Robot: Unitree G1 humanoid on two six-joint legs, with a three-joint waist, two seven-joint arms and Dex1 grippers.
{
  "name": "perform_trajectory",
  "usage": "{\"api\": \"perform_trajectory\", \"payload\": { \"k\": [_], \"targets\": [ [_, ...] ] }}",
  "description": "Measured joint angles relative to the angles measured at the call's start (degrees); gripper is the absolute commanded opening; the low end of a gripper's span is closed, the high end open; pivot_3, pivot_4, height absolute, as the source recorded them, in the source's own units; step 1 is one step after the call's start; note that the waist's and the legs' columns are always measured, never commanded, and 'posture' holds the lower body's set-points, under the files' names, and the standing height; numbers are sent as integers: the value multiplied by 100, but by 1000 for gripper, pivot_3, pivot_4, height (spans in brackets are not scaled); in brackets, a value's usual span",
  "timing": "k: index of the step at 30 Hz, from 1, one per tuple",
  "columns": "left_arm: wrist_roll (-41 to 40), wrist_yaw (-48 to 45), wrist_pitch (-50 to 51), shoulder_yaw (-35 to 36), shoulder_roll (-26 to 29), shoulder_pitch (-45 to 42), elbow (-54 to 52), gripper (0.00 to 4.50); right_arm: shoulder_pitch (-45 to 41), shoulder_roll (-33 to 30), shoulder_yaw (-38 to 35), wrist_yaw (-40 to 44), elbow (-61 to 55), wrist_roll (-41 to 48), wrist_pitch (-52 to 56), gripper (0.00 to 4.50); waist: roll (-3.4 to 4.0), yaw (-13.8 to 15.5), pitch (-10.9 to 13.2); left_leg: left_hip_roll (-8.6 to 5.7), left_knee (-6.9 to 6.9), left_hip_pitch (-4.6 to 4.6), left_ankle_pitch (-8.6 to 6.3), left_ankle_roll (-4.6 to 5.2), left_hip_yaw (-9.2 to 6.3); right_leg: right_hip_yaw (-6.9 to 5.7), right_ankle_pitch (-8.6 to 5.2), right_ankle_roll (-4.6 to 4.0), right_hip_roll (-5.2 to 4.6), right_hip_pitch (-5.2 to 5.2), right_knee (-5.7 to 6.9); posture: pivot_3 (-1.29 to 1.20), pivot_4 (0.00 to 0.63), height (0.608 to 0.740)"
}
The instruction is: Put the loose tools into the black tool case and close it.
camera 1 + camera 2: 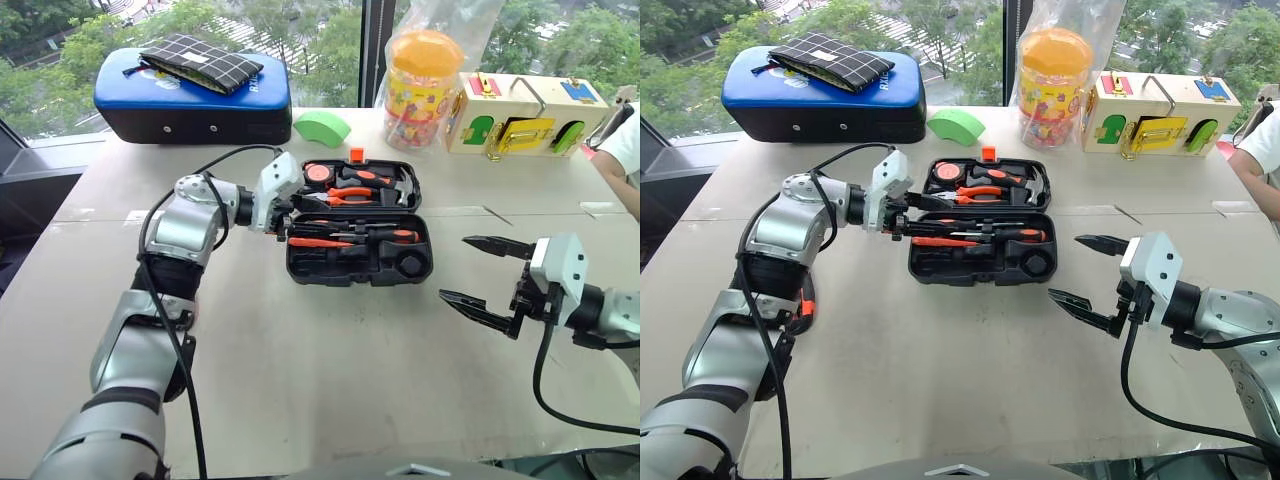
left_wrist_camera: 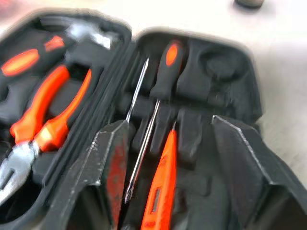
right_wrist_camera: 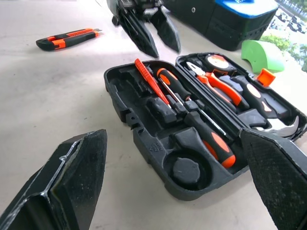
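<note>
1. The black tool case lies open on the pale table, lid half away from the robot, tray half toward it, its orange latch on the far edge.
2. The left gripper hovers at the case's left end, just over the tray half, and its jaws stand apart with nothing between them.
3. In the left wrist view, the slim orange tester lies in the tray right below that gripper's fingers.
4. Beside the tester sit two thin-shaft screwdrivers, orange-and-black handles pointing to opposite ends of the case, shafts running along the tray.
5. The lid half holds orange-handled pliers, a tape measure and a hammer.
6. One tool is not in the case: the folding cutter lies loose on the table, well apart from it, beyond the left gripper as the right wrist view has it.
7. The right gripper hangs to the right of the case, clear of it, jaws spread wide and empty.
8. Along the far side stand a blue-topped case with a checked pouch on it, a green block, a jar with an orange lid and a wooden latch box.
</note>
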Motion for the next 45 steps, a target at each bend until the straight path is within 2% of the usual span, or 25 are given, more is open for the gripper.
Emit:
{"api": "perform_trajectory", "payload": {
  "k": [6,10,11,14,15,26,27,29,31,33,40,42,43,44,45],
  "targets": [
    [479,-386,-844,-326,-90,-286,1073,2913,131,18,-4,-80,-14,-44,1,4500,-5,9,3,-2,6,-3,0,1,2,-17,11,20,28,2,2,0,150,740],
    [647,-491,-1222,-335,-134,-286,1197,1975,255,52,-6,-187,-121,-59,1,4500,-5,5,4,0,13,-3,0,2,2,-11,11,20,3,2,5,0,150,740],
    [692,-490,-1312,-335,-145,-283,1198,1336,258,60,-6,-205,-126,-63,0,4500,-5,6,4,0,13,-2,0,2,1,-10,11,20,0,2,6,0,150,740],
    [731,-456,-1479,-311,-180,-265,1196,77,263,89,-6,-245,-128,-71,-1,4500,-6,4,3,0,13,-2,-1,2,-1,-8,11,21,0,2,6,0,150,740],
    [738,-448,-1541,-295,-182,-267,1186,28,264,89,-6,-258,-128,-74,-3,4500,-6,2,2,0,13,-2,-1,2,0,-8,11,21,0,2,7,0,150,740],
    [724,-404,-1573,-98,-159,-40,882,28,265,89,-5,-215,-86,-84,-67,4500,-6,-7,2,0,14,0,-1,3,1,-20,11,22,26,2,12,0,150,740],
    [689,-468,-1441,-98,-151,-10,729,608,212,89,-3,-204,-66,-95,-73,4500,-6,-3,3,0,14,0,-1,3,1,-19,11,22,28,2,12,0,150,740],
    [681,-511,-1255,-101,-158,36,488,1323,128,88,-3,-191,-48,-102,-99,4500,-5,0,3,0,15,0,-1,3,1,-19,11,22,29,3,12,0,150,740],
    [690,-430,-1165,-102,-178,52,288,2361,113,88,-2,-175,-28,-103,-108,4500,-6,6,3,0,16,0,-1,3,1,-18,11,22,29,3,13,0,150,740],
    [714,-314,-1163,-102,-191,75,150,3189,113,88,-2,-171,-2,-104,-108,4500,-6,3,3,0,16,0,-1,3,2,-15,11,22,29,3,14,0,150,740],
    [1256,63,-1473,-506,-133,494,-306,3189,267,88,-8,-176,2,-110,-114,4500,-5,-2,3,3,16,2,-1,2,2,5,11,22,30,3,15,0,150,740],
    [1430,249,-1753,-561,-97,495,-197,2245,266,88,-8,-185,-1,-118,-117,4500,-5,7,3,3,17,2,-1,2,1,5,11,21,30,3,16,0,150,740],
    [1448,277,-1781,-561,-90,496,-181,1992,266,88,-8,-185,-2,-120,-117,4500,-5,6,2,2,17,2,-1,2,2,6,11,21,29,3,16,0,150,740],
    [1474,383,-1890,-552,-92,471,-104,1388,266,89,-7,-192,-2,-134,-117,4500,-6,7,2,2,17,2,-1,3,2,6,11,22,27,3,16,0,150,740],
    [1477,386,-1935,-552,-92,445,-54,993,266,88,-7,-196,-3,-144,-118,4500,-7,6,1,2,17,2,-1,3,2,6,11,22,27,3,16,0,150,740]
  ]
}}
